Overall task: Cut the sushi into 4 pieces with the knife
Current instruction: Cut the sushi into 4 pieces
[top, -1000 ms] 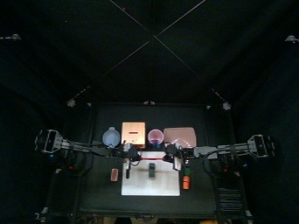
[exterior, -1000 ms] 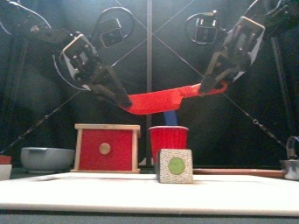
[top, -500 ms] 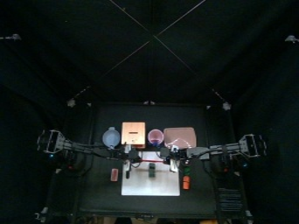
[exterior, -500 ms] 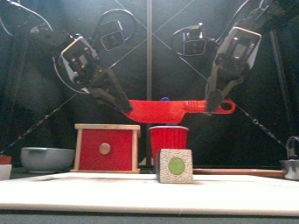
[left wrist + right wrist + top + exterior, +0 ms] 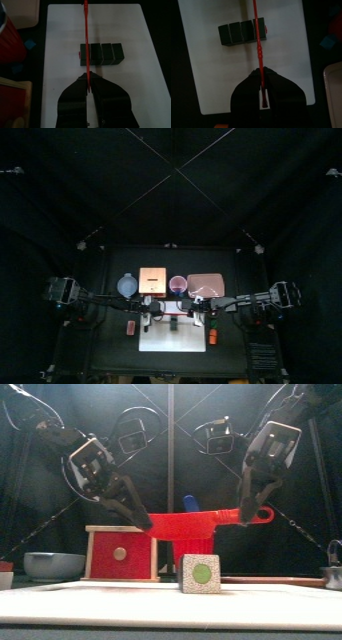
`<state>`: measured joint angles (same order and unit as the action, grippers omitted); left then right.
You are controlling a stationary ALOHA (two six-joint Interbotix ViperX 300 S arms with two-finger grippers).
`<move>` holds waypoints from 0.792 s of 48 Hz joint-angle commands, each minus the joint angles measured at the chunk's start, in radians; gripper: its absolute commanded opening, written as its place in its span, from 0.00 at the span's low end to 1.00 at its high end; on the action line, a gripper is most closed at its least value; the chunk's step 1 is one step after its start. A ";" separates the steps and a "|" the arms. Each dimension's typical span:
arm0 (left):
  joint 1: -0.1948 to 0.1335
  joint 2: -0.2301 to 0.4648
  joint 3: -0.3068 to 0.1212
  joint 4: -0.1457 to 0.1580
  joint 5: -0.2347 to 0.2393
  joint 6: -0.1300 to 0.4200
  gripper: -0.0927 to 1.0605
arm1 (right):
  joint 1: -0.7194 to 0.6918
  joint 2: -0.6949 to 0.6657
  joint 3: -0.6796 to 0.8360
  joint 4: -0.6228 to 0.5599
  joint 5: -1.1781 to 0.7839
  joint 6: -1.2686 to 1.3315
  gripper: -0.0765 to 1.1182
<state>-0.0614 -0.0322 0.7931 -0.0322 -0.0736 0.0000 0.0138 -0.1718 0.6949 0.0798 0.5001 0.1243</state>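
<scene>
I've got the top camera high overhead, tipped a little toward the back curtain (image 5: 171, 178), so the table (image 5: 110, 353) sits small and far in the lower half. Front camera is right at the table's front edge, looking level across the white cutting board (image 5: 80, 609), very near. Each wrist camera peers down past its own jaws onto that board, close in. Both wrist views share the sushi roll (image 5: 101, 54) and red knife (image 5: 86, 30), seen from opposite ends of the blade.
</scene>
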 commanded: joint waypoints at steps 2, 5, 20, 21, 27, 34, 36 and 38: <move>-0.002 0.017 -0.020 -0.003 0.003 0.000 0.45 | -0.006 0.005 -0.011 -0.002 0.006 0.000 0.33; -0.002 0.023 -0.023 -0.003 0.003 0.000 0.46 | -0.006 0.015 -0.011 -0.002 0.008 0.000 0.33; -0.002 0.035 -0.025 -0.005 0.008 0.000 0.46 | -0.009 0.028 0.014 -0.002 0.003 0.002 0.32; -0.002 0.037 -0.025 -0.005 0.008 0.000 0.46 | -0.009 0.029 0.015 -0.002 0.003 0.002 0.33; -0.002 0.043 -0.025 -0.011 0.008 -0.002 0.46 | -0.009 0.037 0.020 0.000 0.003 0.002 0.32; -0.002 0.055 -0.028 -0.020 0.008 0.000 0.46 | -0.011 0.049 0.017 -0.002 0.002 0.002 0.33; -0.002 0.058 -0.028 -0.020 0.009 0.000 0.46 | -0.011 0.055 0.015 -0.002 0.002 0.000 0.32; -0.002 0.063 -0.028 -0.020 0.009 0.000 0.46 | -0.011 0.058 0.015 -0.002 0.002 0.000 0.33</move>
<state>-0.0614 0.0322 0.7716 -0.0506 -0.0690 0.0000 0.0077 -0.1074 0.7118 0.0767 0.4955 0.1227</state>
